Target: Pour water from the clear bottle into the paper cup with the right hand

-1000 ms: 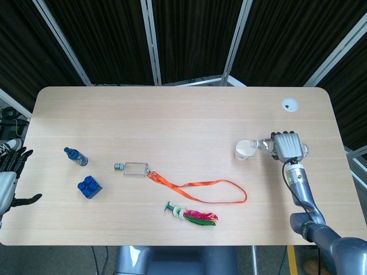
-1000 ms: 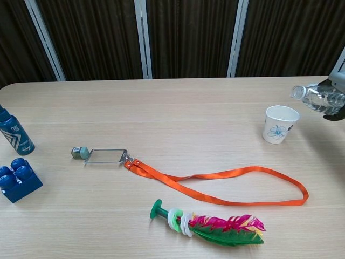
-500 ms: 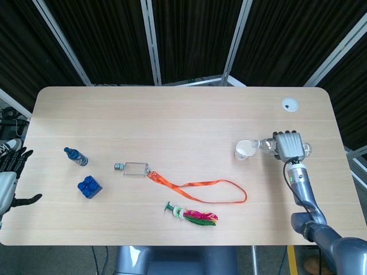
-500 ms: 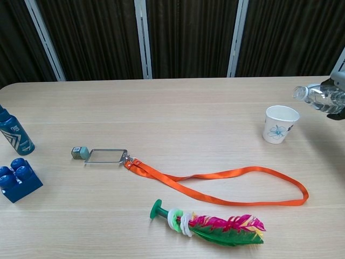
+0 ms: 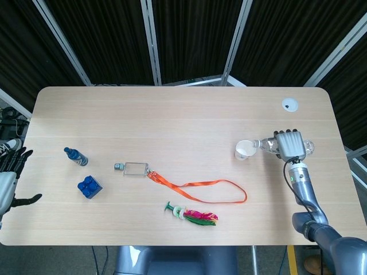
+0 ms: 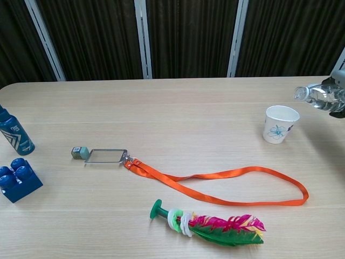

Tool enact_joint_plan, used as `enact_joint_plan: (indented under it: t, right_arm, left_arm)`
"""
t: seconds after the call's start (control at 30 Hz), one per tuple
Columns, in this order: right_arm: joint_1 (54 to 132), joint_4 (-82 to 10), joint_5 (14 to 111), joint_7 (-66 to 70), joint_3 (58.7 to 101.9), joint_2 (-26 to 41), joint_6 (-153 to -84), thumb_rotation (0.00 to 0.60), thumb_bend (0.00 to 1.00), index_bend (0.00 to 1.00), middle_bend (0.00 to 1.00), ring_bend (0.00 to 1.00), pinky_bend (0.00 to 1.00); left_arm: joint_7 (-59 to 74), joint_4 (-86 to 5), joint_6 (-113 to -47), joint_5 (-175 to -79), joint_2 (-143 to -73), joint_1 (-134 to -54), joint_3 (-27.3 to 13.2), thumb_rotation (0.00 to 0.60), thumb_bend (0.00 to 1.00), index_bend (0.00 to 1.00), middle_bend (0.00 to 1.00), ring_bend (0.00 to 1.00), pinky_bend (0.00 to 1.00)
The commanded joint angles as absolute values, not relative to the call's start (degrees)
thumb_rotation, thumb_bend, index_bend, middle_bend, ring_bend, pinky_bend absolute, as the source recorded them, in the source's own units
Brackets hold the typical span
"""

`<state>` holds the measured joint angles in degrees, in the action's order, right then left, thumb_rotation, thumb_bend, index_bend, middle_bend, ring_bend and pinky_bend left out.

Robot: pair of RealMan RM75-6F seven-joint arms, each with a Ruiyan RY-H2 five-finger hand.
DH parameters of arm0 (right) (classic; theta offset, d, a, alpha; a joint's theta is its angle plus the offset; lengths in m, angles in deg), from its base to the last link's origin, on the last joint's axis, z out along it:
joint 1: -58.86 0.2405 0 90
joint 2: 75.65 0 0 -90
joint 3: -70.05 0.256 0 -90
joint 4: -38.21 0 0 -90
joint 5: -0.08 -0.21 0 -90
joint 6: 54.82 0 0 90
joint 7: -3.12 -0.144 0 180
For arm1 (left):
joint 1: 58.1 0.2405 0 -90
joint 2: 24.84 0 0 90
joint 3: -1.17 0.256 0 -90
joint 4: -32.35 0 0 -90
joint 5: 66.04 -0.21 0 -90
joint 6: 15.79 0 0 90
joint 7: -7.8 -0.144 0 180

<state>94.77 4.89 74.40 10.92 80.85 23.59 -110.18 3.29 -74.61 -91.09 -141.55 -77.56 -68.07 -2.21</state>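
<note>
A white paper cup (image 5: pixel 245 150) (image 6: pixel 280 124) with a blue flower print stands upright on the right part of the table. My right hand (image 5: pixel 290 145) (image 6: pixel 339 100) holds the clear bottle (image 5: pixel 265 144) (image 6: pixel 318 96) lying almost level, its neck pointing left, above and just right of the cup's rim. No water stream shows. My left hand (image 5: pixel 10 180) hangs off the table's left edge with fingers spread and nothing in it.
A small blue bottle (image 5: pixel 75 156) and a blue toy brick (image 5: pixel 90 187) sit at the left. A badge holder (image 5: pixel 135 168) with an orange lanyard (image 5: pixel 200 189) lies mid-table, a feathered toy (image 5: pixel 192 213) in front of it. A white disc (image 5: pixel 290 104) is set in the table's far right.
My right hand has drawn the bottle slightly right and up, so its mouth is further from the cup's rim. The cup and the left hand have not moved.
</note>
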Motion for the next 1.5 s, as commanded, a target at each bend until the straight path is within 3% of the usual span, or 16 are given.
enact_joint_plan:
  t: [0.03,1.5]
  right_arm:
    - [94.79,5.32,74.55,11.0,80.75,23.73,-110.23,0.6,0.4,0.48,0.6,0.57,0.5]
    - [95.05,10.18,75.6,11.51,80.63,25.28,-110.56,0.6,0.4,0.49,0.6,0.57,0.5]
  left_arm:
    - [3.25,-74.6,-91.11,-141.54,-77.57,-68.08,-2.23,0.6,0.04,0.0,0.0,0.0,0.0]
    - [3.13,-74.72,-91.22,-141.49,-77.55,-68.06,-2.22,0.6,0.04,0.0,0.0,0.0,0.0]
